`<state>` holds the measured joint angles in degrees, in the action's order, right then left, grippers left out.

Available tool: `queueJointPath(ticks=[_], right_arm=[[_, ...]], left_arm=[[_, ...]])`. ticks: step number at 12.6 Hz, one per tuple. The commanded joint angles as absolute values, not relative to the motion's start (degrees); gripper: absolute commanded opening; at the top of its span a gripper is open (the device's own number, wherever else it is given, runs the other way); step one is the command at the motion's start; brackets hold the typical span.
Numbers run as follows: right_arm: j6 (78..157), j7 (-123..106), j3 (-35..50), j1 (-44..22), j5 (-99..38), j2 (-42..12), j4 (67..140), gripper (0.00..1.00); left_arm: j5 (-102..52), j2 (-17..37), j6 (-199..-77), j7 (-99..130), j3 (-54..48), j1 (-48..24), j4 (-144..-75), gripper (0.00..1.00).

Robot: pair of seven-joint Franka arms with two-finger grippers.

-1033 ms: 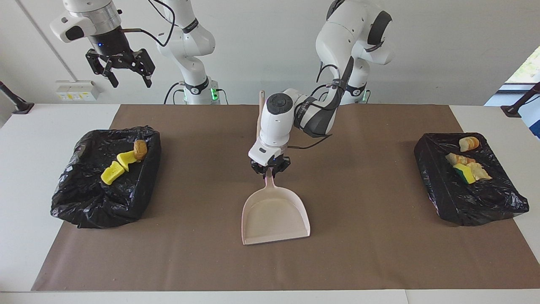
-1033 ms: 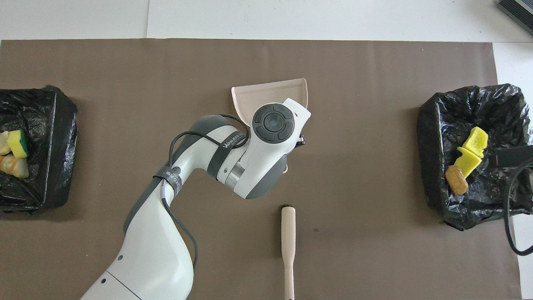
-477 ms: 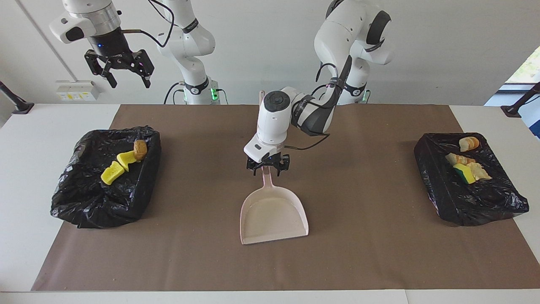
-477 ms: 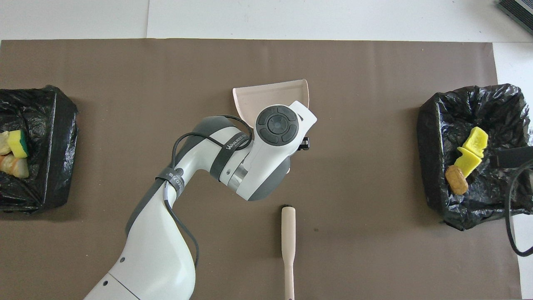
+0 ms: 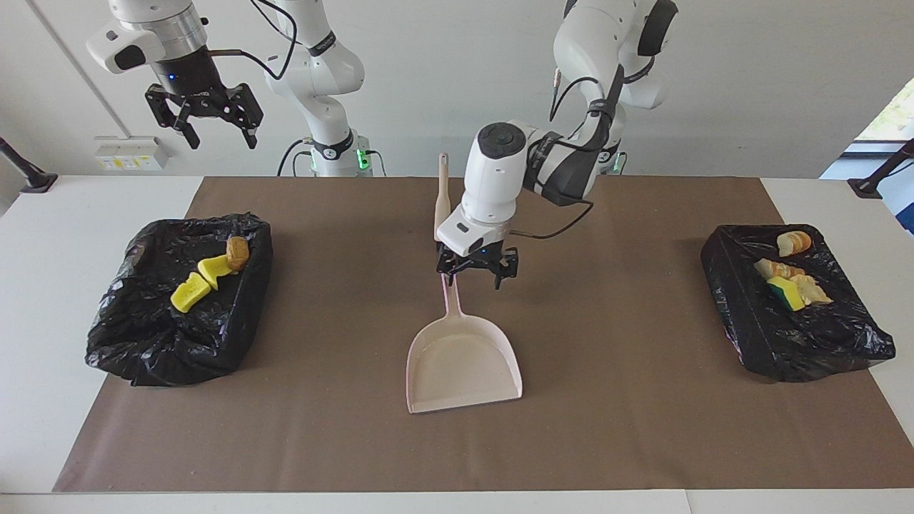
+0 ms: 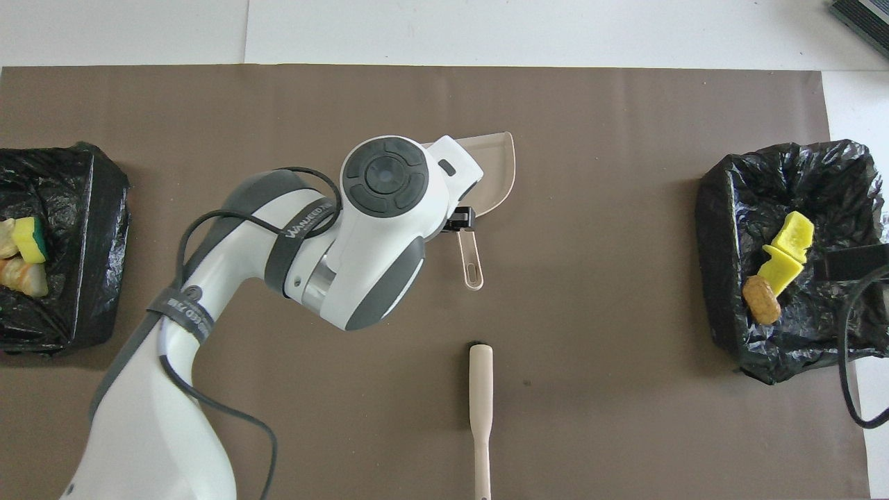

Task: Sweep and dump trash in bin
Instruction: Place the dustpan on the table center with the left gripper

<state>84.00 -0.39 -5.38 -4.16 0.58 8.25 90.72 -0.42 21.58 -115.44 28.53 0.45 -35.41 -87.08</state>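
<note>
The left pincer (image 5: pixel 477 274) hangs with its fingers spread and nothing in them, raised over the handle end of the pale pink dustpan (image 5: pixel 463 360); from the facing view it appears clear of the handle, though one fingertip overlaps it in that view, so contact cannot be fully ruled out. The dustpan lies flat on the brown mat (image 5: pixel 628 400) covering the desk (image 5: pixel 43 300), mouth turned away from the robots. Nearer the robots than the dustpan lies the beige-handled brush (image 6: pixel 480 396). The right pincer (image 5: pixel 212 118) is raised high over the right arm's end of the desk, fingers spread and empty, waiting. Below it, a black-lined bin (image 5: pixel 178 335) holds the trash (image 5: pixel 207 275): two yellow wedges and a brown lump. A second black-lined bin (image 5: pixel 800 343) at the left arm's end holds striped golden pieces (image 5: pixel 789 275) and a yellow-green piece.
</note>
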Motion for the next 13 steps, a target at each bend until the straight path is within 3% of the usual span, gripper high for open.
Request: queueJointPath(ticks=[1,3,8,13], right_arm=[[84.1,-2.0,-4.8,-3.4,0.6,8.2,90.6,1.00],[84.1,-1.9,-4.8,-3.4,0.6,8.2,90.6,1.00],[84.0,-1.9,-4.8,-3.4,0.6,8.2,90.6,1.00],[84.1,-1.9,-4.8,-3.3,0.6,8.2,90.6,1.00]], left_arm=[[1.0,11.6,-110.1,20.3,0.4,-28.8,-92.0,1.00],[1.0,6.3,-103.0,10.2,0.4,-23.9,-91.8,1.00],[0.5,0.5,-98.0,0.8,1.1,-14.1,-90.2,1.00],[0.5,0.9,-86.5,-5.5,2.9,-10.8,-79.6,1.00]])
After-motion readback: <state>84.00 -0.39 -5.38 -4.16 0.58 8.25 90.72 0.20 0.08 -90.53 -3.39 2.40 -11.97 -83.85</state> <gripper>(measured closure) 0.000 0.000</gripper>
